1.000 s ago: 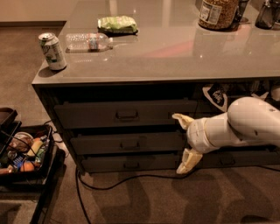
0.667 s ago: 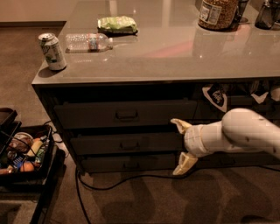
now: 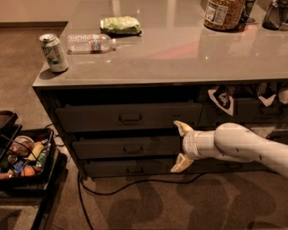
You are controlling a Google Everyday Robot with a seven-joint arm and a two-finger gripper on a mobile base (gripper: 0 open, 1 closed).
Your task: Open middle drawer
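Note:
The middle drawer (image 3: 126, 147) is a wide dark grey front with a small loop handle (image 3: 133, 150) at its centre, set between a taller drawer (image 3: 128, 117) above and a slimmer one (image 3: 126, 168) below. It looks closed. My gripper (image 3: 179, 147) is open, its two cream fingers spread vertically: the upper fingertip (image 3: 180, 127) at the top right corner of the middle drawer's front, the lower fingertip (image 3: 178, 165) by the bottom drawer. It is right of the handle and not touching it. The white arm (image 3: 238, 144) comes in from the right.
On the counter (image 3: 180, 49) stand a soda can (image 3: 54, 52), a lying plastic bottle (image 3: 91, 42), a green bag (image 3: 119, 24) and a jar (image 3: 223, 13). A black cart with food items (image 3: 22, 157) stands at the left. A cable (image 3: 135, 185) runs over the carpet below the drawers.
My gripper and arm have moved a little left and slightly down along the drawer fronts. The drawers have not moved.

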